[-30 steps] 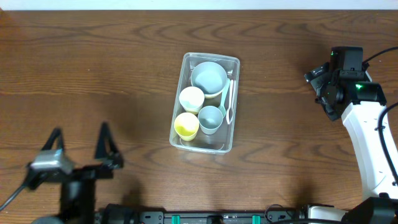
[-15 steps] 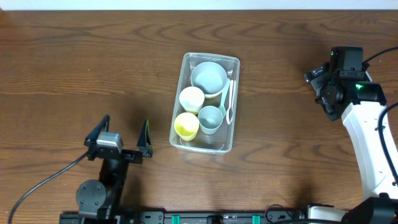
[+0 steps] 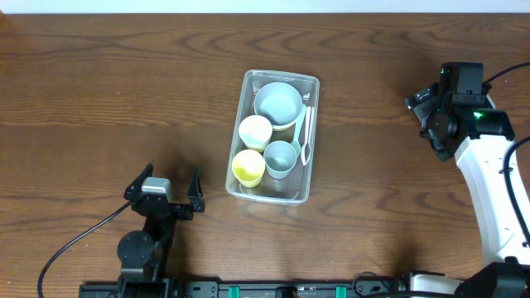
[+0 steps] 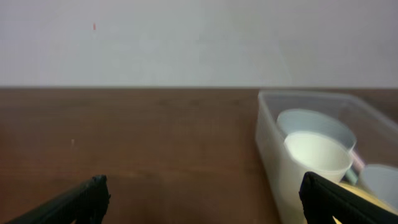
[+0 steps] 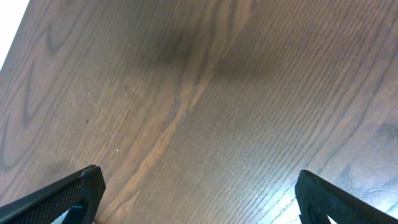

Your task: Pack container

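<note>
Container (image 3: 276, 194): clear tub at mid-table (image 3: 99, 83), holding a bowl (image 3: 277, 102), three cups and a spoon (image 3: 305, 132); looks fully packed. 
Left end effector (image 3: 171, 174): jaws wide, empty, near the tub's near-left corner. 
Right end effector (image 5: 196, 180): jaws wide, empty, well apart over bare wood. 
Risk: a left finger swinging toward the tub could clip its wall, sliding it or tipping the cups

cups (image 3: 255, 132) and a bowl (image 3: 277, 102) sit inside the container (image 3: 248, 83) at the middle of the table (image 3: 124, 83).
</note>
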